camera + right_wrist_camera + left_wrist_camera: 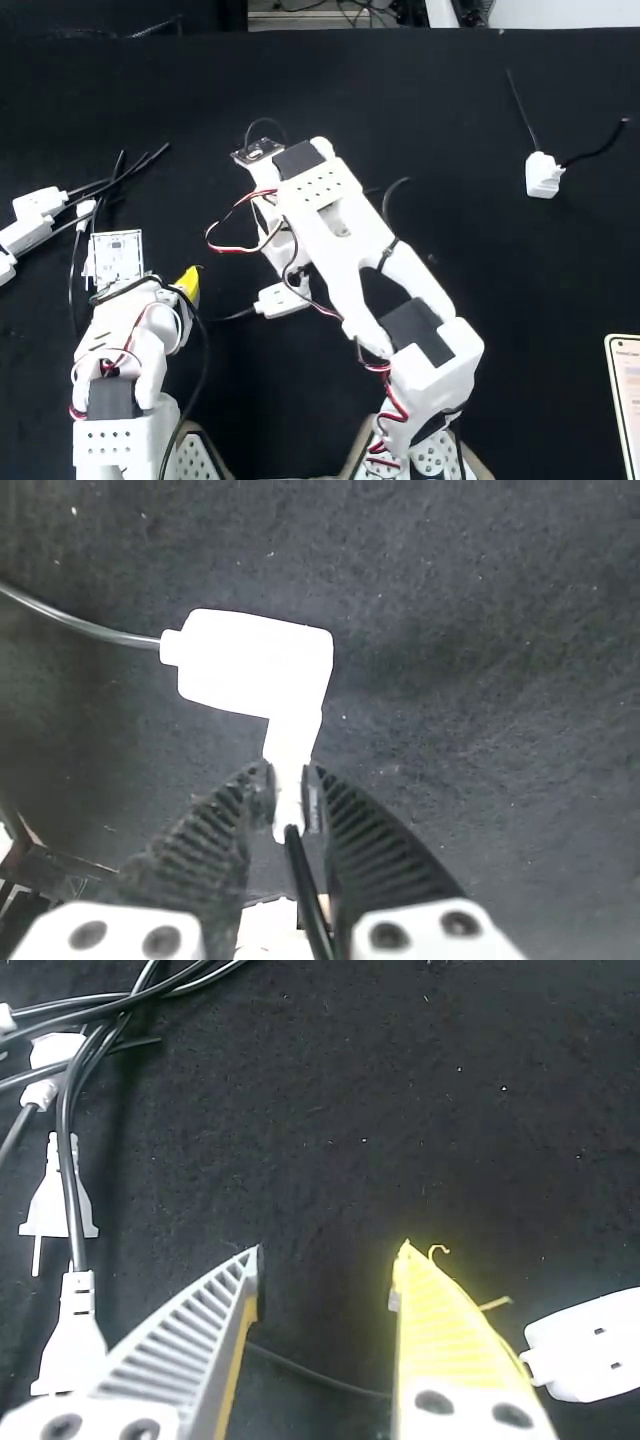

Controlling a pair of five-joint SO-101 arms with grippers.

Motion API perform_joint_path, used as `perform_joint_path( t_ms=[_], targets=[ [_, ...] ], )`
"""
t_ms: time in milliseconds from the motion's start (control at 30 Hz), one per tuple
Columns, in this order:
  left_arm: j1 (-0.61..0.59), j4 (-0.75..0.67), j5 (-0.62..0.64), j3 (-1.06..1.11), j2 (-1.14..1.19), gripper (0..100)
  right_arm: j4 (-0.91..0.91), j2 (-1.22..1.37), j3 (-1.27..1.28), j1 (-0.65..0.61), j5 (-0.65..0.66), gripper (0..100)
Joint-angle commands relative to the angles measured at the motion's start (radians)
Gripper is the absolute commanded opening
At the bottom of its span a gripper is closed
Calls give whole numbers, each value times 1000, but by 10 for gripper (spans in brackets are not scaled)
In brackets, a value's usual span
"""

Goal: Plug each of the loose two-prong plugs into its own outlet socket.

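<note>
Near the middle of the black worktop point(480, 90), apparently beneath the right arm point(320, 200) though hard to confirm from above: a white socket block point(255, 670) with the narrow body of a two-prong plug point(292, 735) butted against its side; cannot tell whether seated. Pressed together on that plug body, the right hand point(285, 785), with a black cord point(305, 880) lying between the ribbed fingers point(370, 840). Half open over bare cloth toward the near left corner, the left hand point(330, 1250), pinching nothing. Judged for handling: light, rigid moulded plastic throughout, smooth enough to twist in a pinch. Sockets probably free to skid on the cloth under a push, so best braced from behind or held across the broad flanks. Plugs best taken across the flat sides of the body, close behind the prongs, never by the limp cord, prone to tugging sideways. Prongs thin and likely to bend if driven in crooked. For looks: a blocky, round-cornered two-slot socket point(590, 1345) just beside the yellow finger point(450, 1340); a flat, tapering white loose plug point(42, 1210) toward the left edge, crossed by another dark cable; a slim metal prong point(37, 1255) at its wide end.
</note>
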Motion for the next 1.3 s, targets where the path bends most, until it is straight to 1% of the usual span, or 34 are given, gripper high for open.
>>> perform_joint_path(
  t_ms=[0, 200, 467, 700, 1133, 1267],
  targets=[
    [-4, -11, 9, -10, -3, 220, -29, -12, -27, 17, -14, 11],
    [-4, -11, 9, -10, -3, 220, -29, -10, -22, 18, -14, 11],
    [-4, -11, 9, -10, -3, 220, -43, 76, -39, 18, -14, 11],
    [-4, -11, 9, -10, -3, 220, -41, 76, -82, 18, -14, 11],
    [-4, -11, 8, -10, -3, 220, -29, 74, -76, 18, -12, 11],
    [-4, -11, 8, -10, -3, 220, -48, 13, -31, 18, -12, 11]
  ],
)
